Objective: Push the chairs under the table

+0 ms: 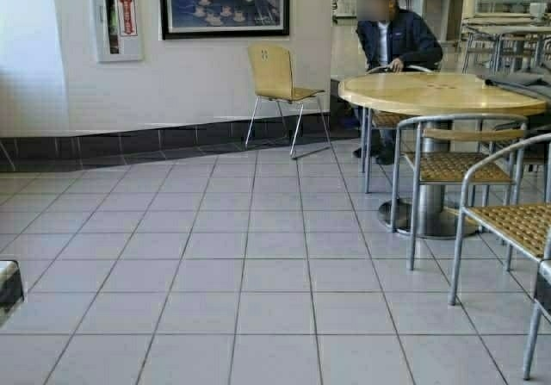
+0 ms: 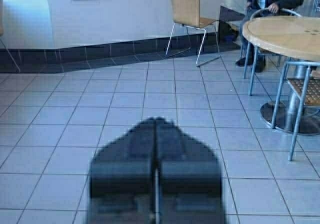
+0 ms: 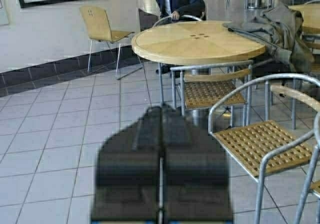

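One light tan plywood chair [image 1: 274, 75] with small square cutouts in its backrest stands alone against the far white wall, facing right. It also shows in the left wrist view [image 2: 186, 8] and the right wrist view [image 3: 97, 24]. The long pale yellow table is out of view. My left gripper [image 2: 157, 120] is shut and empty, held low over the tiled floor far from the chair. My right gripper [image 3: 161, 108] is also shut and empty, close to the wicker chairs on the right.
A round wood-topped table [image 1: 439, 92] on a metal pedestal stands at right, with grey tube-frame wicker chairs [image 1: 452, 165] around it. A person [image 1: 392, 36] sits behind it. A jacket [image 3: 280, 28] lies on the table's right side. Open tiled floor [image 1: 215, 256] lies ahead.
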Available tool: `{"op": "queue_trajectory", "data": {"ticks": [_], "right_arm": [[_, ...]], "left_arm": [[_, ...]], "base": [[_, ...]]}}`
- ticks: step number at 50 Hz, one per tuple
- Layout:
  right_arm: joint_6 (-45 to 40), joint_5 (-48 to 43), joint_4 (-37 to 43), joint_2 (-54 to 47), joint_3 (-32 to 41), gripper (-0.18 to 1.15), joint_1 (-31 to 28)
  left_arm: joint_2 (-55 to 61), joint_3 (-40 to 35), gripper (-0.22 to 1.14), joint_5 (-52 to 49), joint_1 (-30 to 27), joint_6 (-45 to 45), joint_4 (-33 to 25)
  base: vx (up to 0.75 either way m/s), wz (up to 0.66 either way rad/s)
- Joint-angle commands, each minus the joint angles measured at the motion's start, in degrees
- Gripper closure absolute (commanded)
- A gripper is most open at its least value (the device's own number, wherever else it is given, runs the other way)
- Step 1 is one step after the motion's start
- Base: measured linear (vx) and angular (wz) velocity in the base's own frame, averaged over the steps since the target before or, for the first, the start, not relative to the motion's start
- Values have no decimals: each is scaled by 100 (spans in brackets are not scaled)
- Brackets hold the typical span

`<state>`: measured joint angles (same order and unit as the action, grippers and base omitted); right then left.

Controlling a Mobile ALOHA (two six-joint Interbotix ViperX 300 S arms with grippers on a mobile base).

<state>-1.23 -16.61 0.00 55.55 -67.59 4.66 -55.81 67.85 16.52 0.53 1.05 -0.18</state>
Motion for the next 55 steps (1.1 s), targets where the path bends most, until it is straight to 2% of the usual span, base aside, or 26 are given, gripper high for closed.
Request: {"op": "queue_trajectory", "data": {"ticks": [1,10,33,55], "right_arm": [[-62,-26,9,-18,114,93,149],[-229,-26,18,35,114,92,387],[-457,-26,26,527,53,92,387],[-457,-26,26,475,62,92,387]], "left_arm": [[88,-35,89,44,9,9,9],[220,-26,89,44,9,9,0],[220,-9,89,44,9,70,0],[88,-9,89,53,9,211,0]], "base": [[18,5],[23,13],[31,26],[31,32]]}}
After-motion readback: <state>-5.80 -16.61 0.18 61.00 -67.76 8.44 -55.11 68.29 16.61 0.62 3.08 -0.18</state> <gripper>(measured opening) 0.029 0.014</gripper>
